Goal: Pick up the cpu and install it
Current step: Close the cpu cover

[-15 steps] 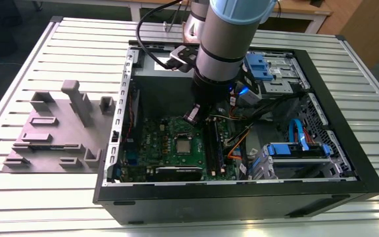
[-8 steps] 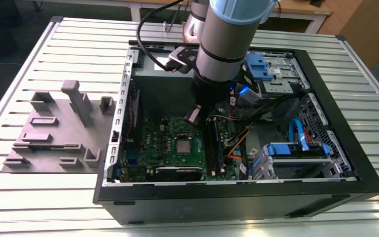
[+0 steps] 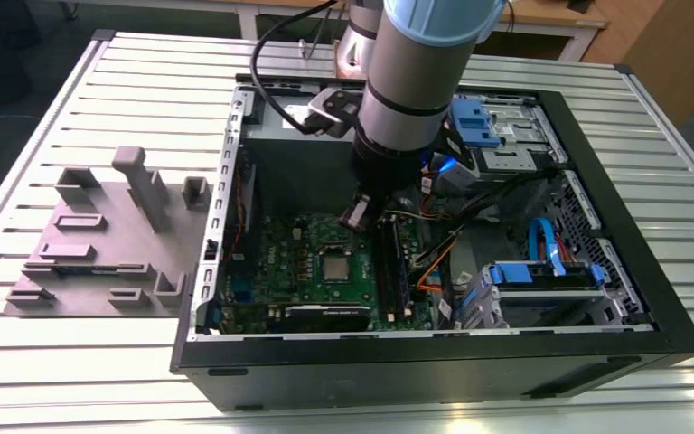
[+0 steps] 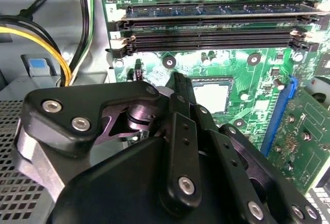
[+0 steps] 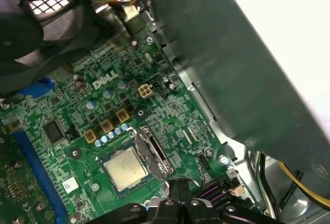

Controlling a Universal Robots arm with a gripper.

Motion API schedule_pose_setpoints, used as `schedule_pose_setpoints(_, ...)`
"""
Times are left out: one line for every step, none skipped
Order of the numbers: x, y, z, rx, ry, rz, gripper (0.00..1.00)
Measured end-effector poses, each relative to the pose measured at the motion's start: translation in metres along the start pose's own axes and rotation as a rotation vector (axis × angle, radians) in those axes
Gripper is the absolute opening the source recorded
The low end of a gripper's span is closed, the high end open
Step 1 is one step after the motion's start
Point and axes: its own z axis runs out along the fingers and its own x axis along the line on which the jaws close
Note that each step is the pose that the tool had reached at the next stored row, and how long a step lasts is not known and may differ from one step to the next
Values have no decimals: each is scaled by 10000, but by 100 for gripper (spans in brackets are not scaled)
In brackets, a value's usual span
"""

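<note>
A slatted metal worktop [image 3: 106,81] is carrying everything here: an open black case [image 3: 444,362] lying on its side, and, on the exterior view's left, a grey fixture block [image 3: 106,244] standing just beside it. The arm [image 3: 414,72] is reaching down from above into the case, over the upper part of the green board [image 3: 286,262].

Inside the case, the board is filling the floor toward the exterior view's left, with cables and blue drive brackets [image 3: 540,271] crowding the exterior view's right. Two long memory slots [image 4: 206,38] are running across the board beyond the socket in the second wrist view.

The cpu [image 5: 125,168] is lying flat in its socket [image 5: 149,154] on the board, silvery top facing up, with the metal frame sitting swung open along one edge of it. It is square, so no long axis is mattering; what counts is that it is lying flat and below the tool.

The gripper [image 5: 178,195] is hanging above the board with its tips pointing down just beside the socket's frame, on the side away from the chip. In the second wrist view the fingers [image 4: 181,105] are pressing together into a thin closed blade, gripping nothing, with the cpu [image 4: 211,96] just past the tip. The chip is sitting near the tips but apart from them, lower and a little to one side rather than directly underneath.
</note>
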Motion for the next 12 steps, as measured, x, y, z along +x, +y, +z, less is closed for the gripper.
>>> schedule_pose_setpoints(3,-2,0,3,2,-42,10)
schedule_pose_setpoints(6,-4,0,5,3,-80,10)
schedule_pose_setpoints(10,-6,0,7,5,-118,10)
schedule_pose_setpoints(13,-8,1,9,7,-156,10)
schedule_pose_setpoints(16,-9,0,12,10,-194,10)
schedule_pose_setpoints(18,-11,0,14,12,-234,10)
schedule_pose_setpoints(21,-12,1,16,14,-277,10)
schedule_pose_setpoints(23,-14,1,18,16,-320,10)
schedule_pose_setpoints(25,-15,1,21,18,-363,10)
schedule_pose_setpoints(27,-16,2,23,19,-409,10)
schedule_pose_setpoints(29,-18,2,26,22,-456,10)
schedule_pose_setpoints(31,-19,2,29,25,-505,10)
